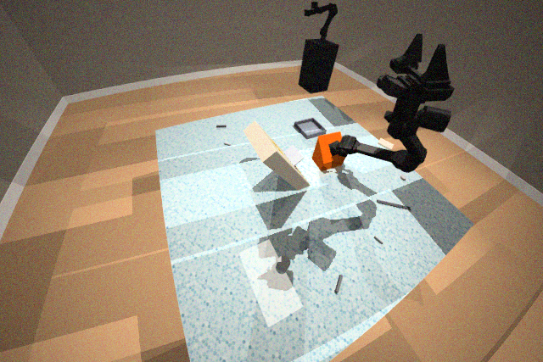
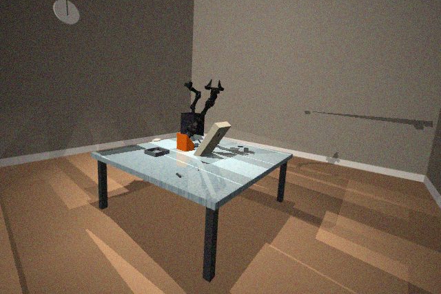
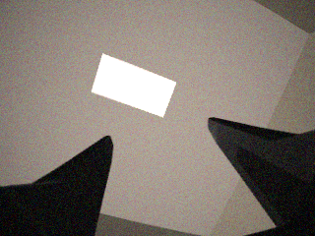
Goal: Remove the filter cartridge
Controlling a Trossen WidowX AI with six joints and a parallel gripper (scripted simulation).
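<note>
My gripper (image 1: 429, 42) (image 2: 214, 84) (image 3: 160, 131) is open and empty. It points straight up, high above the table's far right side, and the wrist view shows only the ceiling and a bright light panel. The beige service panel (image 1: 267, 147) (image 2: 213, 138) leans tilted near the table's middle, with its face turned towards the arm. A pale patch (image 1: 293, 157) shows on that face; I cannot tell if it is the cartridge. The small dark tray (image 1: 300, 130) (image 2: 151, 153) lies flat behind the panel, with nothing in it.
An orange block (image 1: 327, 152) (image 2: 184, 142) stands between the panel and the arm's lower link. A black box (image 1: 318, 64) (image 2: 191, 123) carrying a small arm stands at the table's far edge. Thin dark rods (image 1: 392, 204) (image 1: 338, 283) (image 2: 178, 175) lie scattered on the glass table (image 2: 231, 177).
</note>
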